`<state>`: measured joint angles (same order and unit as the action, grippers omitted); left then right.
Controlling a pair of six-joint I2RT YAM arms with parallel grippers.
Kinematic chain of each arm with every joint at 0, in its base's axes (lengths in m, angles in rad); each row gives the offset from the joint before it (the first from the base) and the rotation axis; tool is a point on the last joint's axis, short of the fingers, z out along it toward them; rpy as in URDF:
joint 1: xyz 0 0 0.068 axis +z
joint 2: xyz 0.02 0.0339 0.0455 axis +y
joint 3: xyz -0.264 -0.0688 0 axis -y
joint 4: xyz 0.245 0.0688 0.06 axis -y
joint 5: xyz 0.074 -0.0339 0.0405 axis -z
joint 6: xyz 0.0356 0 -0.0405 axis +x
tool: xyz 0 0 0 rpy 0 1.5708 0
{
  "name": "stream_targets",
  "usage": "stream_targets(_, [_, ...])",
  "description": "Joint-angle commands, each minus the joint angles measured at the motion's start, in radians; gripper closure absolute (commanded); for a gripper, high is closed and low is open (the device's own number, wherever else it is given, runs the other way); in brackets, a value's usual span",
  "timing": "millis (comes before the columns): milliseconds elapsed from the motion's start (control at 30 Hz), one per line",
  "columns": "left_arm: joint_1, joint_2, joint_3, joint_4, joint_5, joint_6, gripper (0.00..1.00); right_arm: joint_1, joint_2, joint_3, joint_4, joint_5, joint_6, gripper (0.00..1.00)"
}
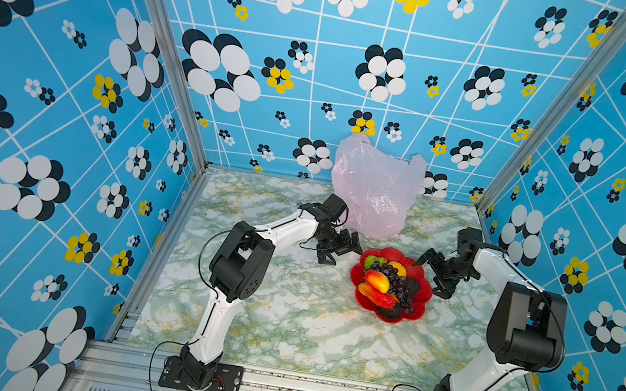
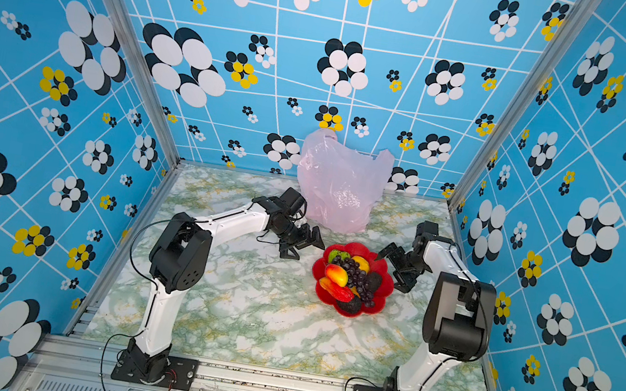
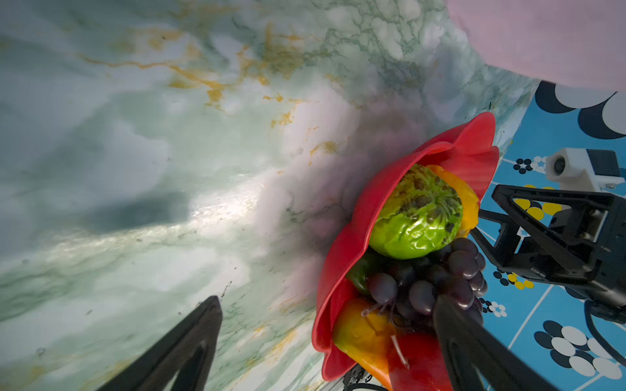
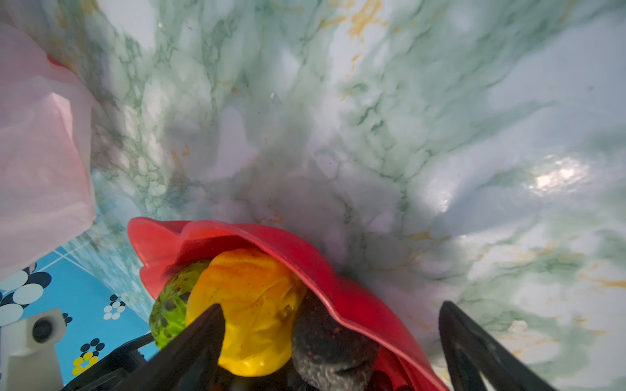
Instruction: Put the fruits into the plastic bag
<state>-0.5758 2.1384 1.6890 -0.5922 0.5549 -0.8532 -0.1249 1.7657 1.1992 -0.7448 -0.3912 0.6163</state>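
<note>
The fruits lie heaped in a red flower-shaped dish (image 1: 418,310): a purple grape bunch (image 1: 399,285), red-yellow mango (image 1: 376,280), green kiwi (image 3: 418,213), yellow one (image 4: 250,298) and dark avocado (image 4: 328,342). Behind the dish the pale pink plastic bag (image 1: 375,189) (image 2: 340,182) stands crumpled against the back wall. My left gripper (image 1: 343,251) (image 3: 327,301) is open at the dish's left rim, one finger at the dish's edge, the other over the table. My right gripper (image 1: 431,277) (image 4: 332,306) is open astride the right rim, one finger by the yellow fruit. Neither holds anything.
The green-veined marble tabletop (image 1: 284,318) spreads in front of the dish and to its left. Blue flowered walls (image 1: 61,125) close in three sides. A metal rail (image 1: 316,390) carrying both arm bases runs along the front edge.
</note>
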Motion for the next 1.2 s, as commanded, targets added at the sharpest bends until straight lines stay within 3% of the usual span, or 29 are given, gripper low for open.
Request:
stream_targets(0, [-0.005, -0.033, -0.019, 0.041, 0.02, -0.019, 0.01, 0.008, -0.02, -0.02, 0.011, -0.041, -0.007, 0.01])
stream_targets(500, [0.01, -0.13, -0.153, 0.067, -0.014, -0.017, 0.01, 0.119, 0.025, 0.028, 0.031, -0.053, 0.009, 0.01])
stream_targets(1167, [0.136, -0.467, -0.458, -0.008, -0.106, 0.038, 0.01, 0.334, 0.051, 0.046, 0.094, -0.064, 0.184, 0.01])
